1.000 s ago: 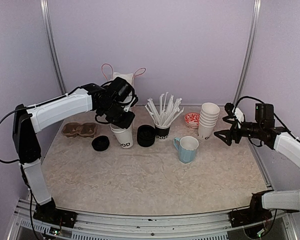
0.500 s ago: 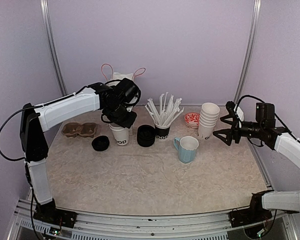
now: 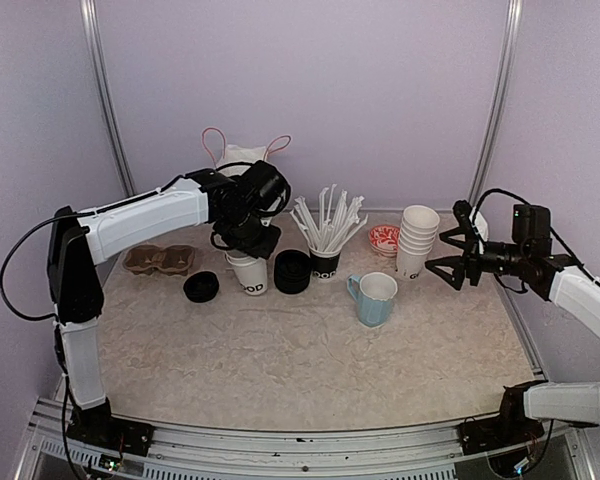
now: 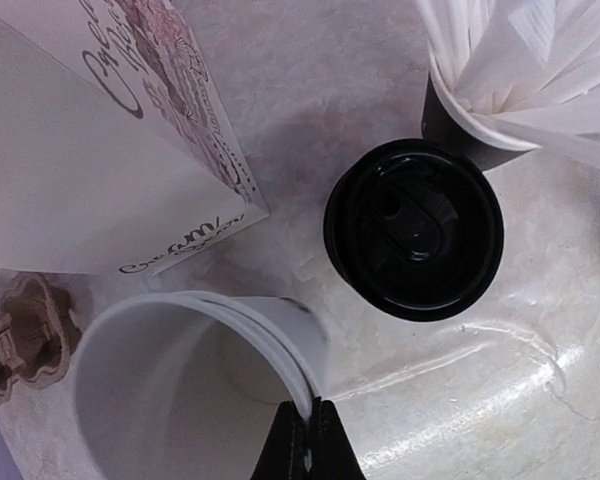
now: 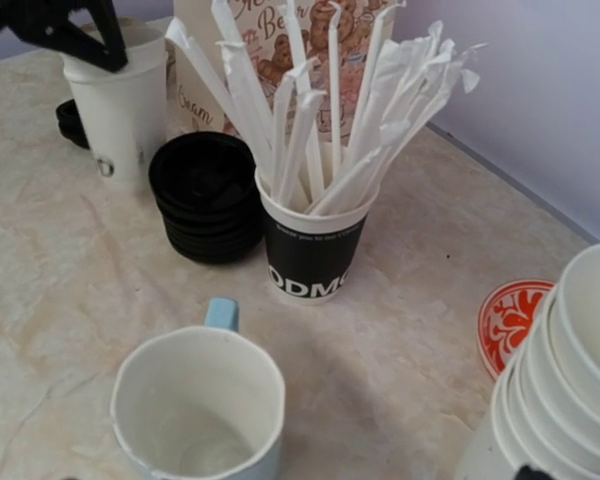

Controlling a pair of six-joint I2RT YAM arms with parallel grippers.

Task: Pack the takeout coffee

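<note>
Rim of the white cup (image 3: 249, 278) behind the left claw (image 3: 250, 250) — paper bag (image 3: 242, 156) partly too; cup stack (image 5: 578, 335) half off-frame

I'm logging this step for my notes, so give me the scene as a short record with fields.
left gripper: shut on the rim of the lidless printed white cup
right gripper: open, empty, beside the printed cup stack
black lid stack: right of that cup
loose lid: on the table, left of it
cardboard carrier: empty, far left
paper bag: upright behind the cup
</note>
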